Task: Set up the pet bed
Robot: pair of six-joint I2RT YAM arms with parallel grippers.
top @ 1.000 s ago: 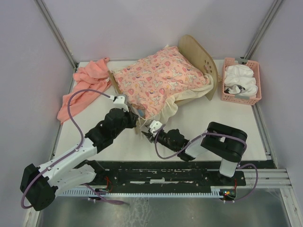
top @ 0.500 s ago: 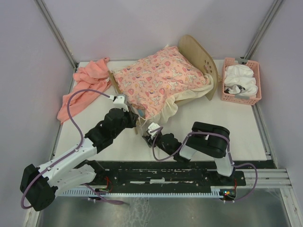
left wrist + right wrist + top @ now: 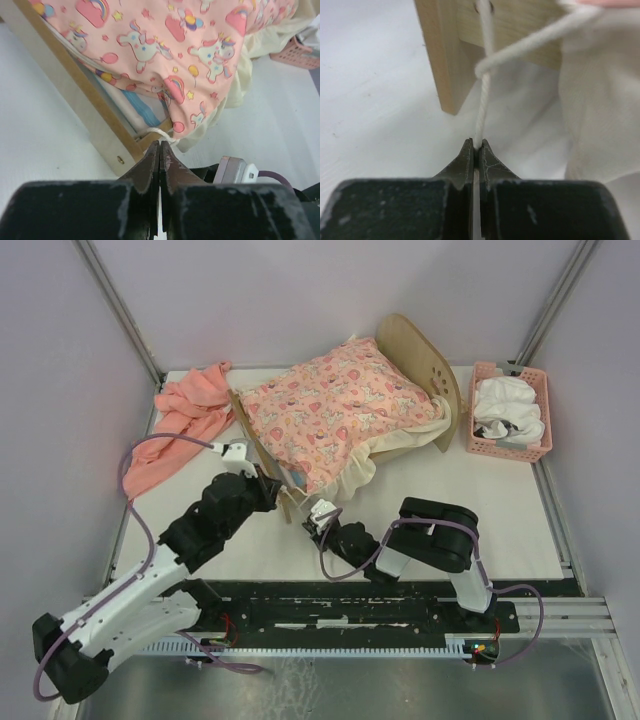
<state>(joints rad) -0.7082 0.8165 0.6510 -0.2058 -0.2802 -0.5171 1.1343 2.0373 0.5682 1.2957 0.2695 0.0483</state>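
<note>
My right claw (image 3: 476, 145) has just closed on the white cord (image 3: 482, 100) at the near corner of the pet bed (image 3: 425, 355), mid-counter (image 3: 500, 520). My left claw (image 3: 160, 147) stays pinched on it too, so tying can start.

Ahead of the right gripper (image 3: 476, 148), the pet bed (image 3: 437, 55) frame is pale, matt, smooth wood; the cord (image 3: 481, 112) white twisted fibre; cream cloth (image 3: 600, 110) soft, matt.

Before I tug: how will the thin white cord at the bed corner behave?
The thin white cord is probably floppy: one strand loops loosely by the wooden bed frame. May slip: the right end effector pinches it at its tips.
</note>
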